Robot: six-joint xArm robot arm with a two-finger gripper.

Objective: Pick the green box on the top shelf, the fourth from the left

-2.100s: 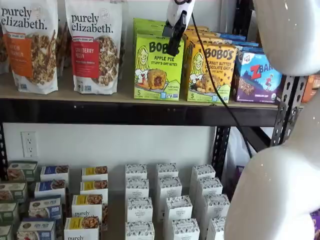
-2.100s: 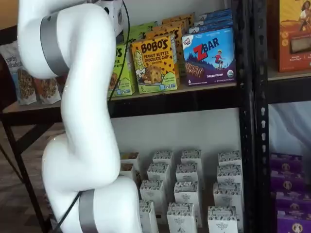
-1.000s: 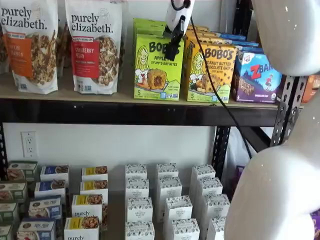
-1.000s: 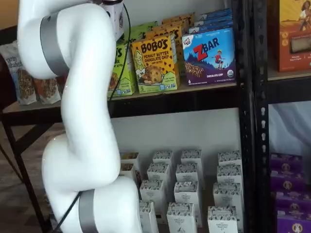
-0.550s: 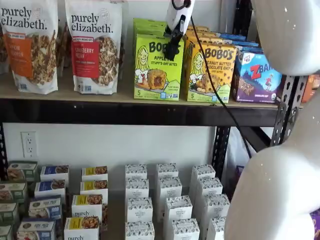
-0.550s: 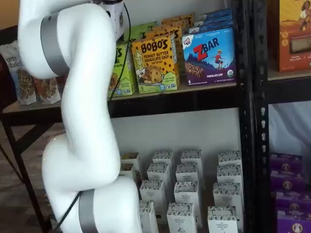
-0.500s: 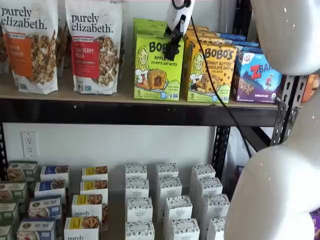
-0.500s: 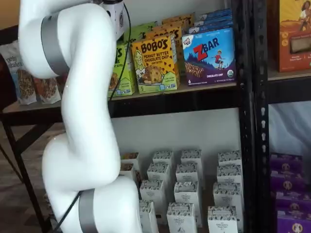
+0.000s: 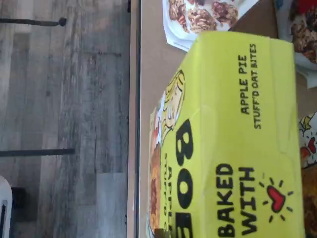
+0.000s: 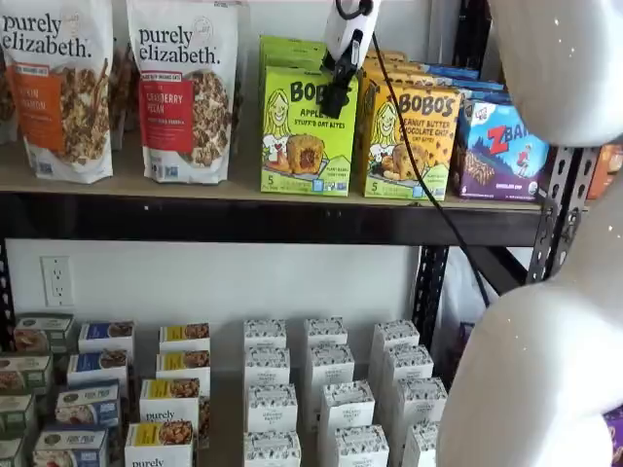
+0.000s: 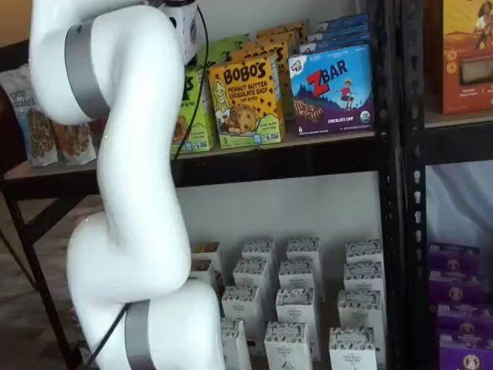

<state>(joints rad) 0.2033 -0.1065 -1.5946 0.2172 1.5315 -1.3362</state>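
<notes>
Wrist view: green box [image 9: 233, 139] top panel

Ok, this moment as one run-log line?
phase: grasping | target: green box on top shelf | gripper: at box's top front edge, grip not visible | box: standing, not lifted

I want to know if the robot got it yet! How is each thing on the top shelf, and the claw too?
green box: upright on the top shelf, not lifted.
claw: at the green box's top edge; open or shut, cannot tell.
orange box: upright, beside the green box.
blue box: upright.
granola bags: standing upright.
</notes>
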